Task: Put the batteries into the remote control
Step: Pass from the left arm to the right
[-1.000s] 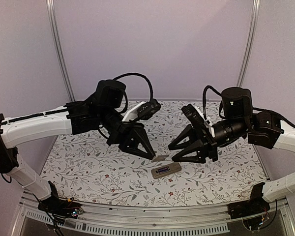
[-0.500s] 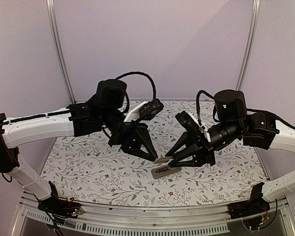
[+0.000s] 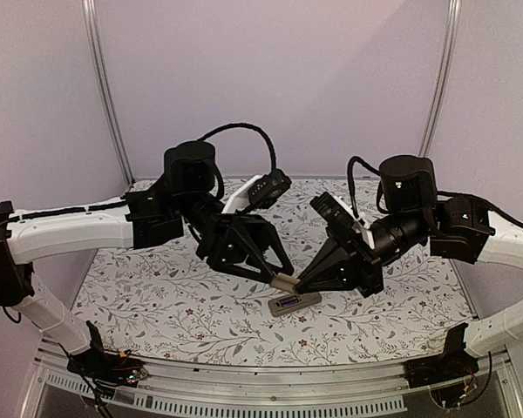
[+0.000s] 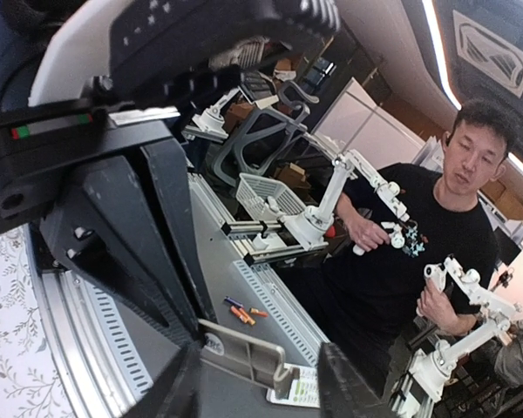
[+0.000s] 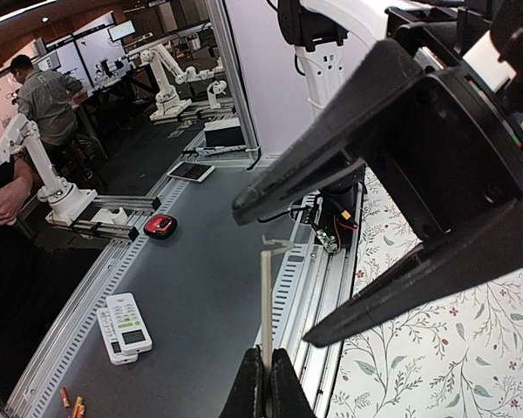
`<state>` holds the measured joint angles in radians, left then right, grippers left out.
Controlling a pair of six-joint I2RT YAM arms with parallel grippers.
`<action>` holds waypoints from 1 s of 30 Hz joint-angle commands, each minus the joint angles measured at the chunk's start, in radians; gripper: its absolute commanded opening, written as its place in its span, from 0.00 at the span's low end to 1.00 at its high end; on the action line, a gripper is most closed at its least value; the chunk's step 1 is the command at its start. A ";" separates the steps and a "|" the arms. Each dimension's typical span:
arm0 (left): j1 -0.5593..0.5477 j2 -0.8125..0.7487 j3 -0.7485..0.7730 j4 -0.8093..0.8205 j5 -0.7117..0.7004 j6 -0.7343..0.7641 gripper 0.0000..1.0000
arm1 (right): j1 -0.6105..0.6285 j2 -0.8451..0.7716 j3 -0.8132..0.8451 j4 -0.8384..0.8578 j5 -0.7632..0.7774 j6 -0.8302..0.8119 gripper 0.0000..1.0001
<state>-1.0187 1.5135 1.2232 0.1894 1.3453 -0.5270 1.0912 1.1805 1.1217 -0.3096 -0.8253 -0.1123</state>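
Note:
The remote control lies on the floral table mat, back up, its dark compartment open. No batteries can be made out. Just above it a small flat beige cover piece hangs between the two grippers. My right gripper is shut on one end of it; in the right wrist view the cover stands edge-on, rising from the pinched tips of that gripper. My left gripper is open, and in its wrist view the cover sits between the spread fingers of the gripper without being clamped.
The floral mat covers the table, with a metal rail along its near edge. Beyond the table, a grey bench carries small orange and blue items and white remotes. A person sits nearby.
The right gripper moved in towards the left one and closed on the cover piece. The left gripper, shut on the cover before, has opened. The remote has not moved.

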 commanded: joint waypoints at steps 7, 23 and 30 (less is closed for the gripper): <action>0.089 -0.241 -0.095 -0.318 -0.540 0.358 0.87 | -0.061 0.015 0.022 -0.053 0.012 0.100 0.00; -0.123 -0.352 -0.127 -0.635 -1.271 1.060 0.79 | -0.189 0.171 -0.017 -0.153 -0.073 0.283 0.00; -0.220 -0.243 -0.074 -0.689 -1.313 1.164 0.69 | -0.190 0.256 0.006 -0.159 -0.138 0.301 0.00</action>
<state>-1.1812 1.2198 1.1179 -0.4404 0.1032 0.5320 0.9073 1.3994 1.1122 -0.4484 -0.9051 0.1661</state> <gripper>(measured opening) 0.707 0.009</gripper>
